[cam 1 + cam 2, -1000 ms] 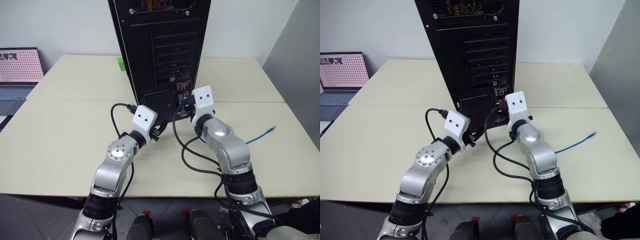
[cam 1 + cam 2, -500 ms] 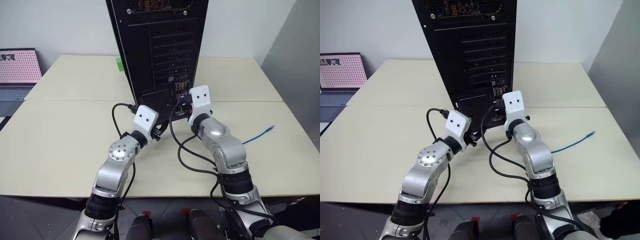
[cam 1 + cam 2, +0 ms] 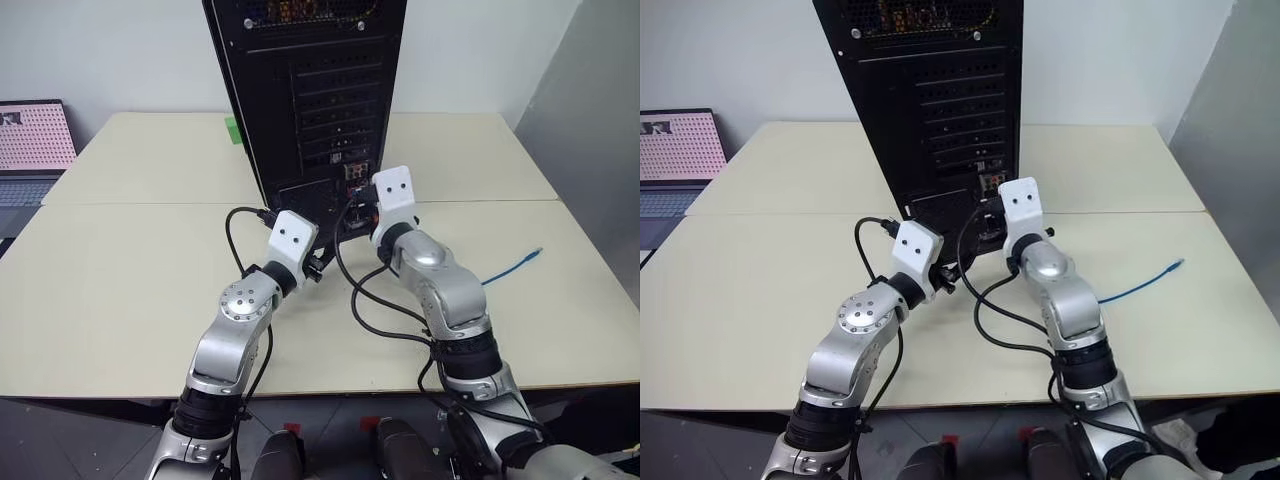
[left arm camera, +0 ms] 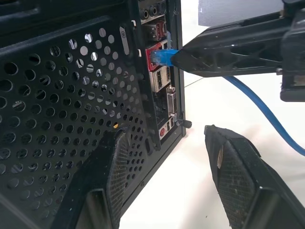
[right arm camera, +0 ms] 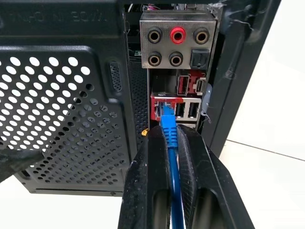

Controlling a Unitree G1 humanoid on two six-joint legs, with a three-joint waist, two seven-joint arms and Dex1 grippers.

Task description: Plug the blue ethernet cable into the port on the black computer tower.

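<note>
Blue cable [image 5: 169, 138], pinched by the right gripper [image 5: 167, 143], is in the tower's [image 3: 310, 90] red-rimmed port [image 5: 164, 106], seemingly seated; next: a release; left gripper [image 4: 164, 164] is idling released.

both arms reach forward over the near half of the tabletop, elbows bent, forearms converging toward the middle. the left gripper [image 4: 162, 176] points level, forward and slightly rightward, its two black fingers [image 4: 112, 176] standing apart with nothing between them. the right gripper [image 5: 172, 143] points level, forward and slightly leftward, its fingers [image 5: 151, 171] pressed together on the blue ethernet cable [image 5: 170, 143], just behind the plug. the right wrist sits a little higher and farther forward than the left. black wires loop from both wrists.
</note>
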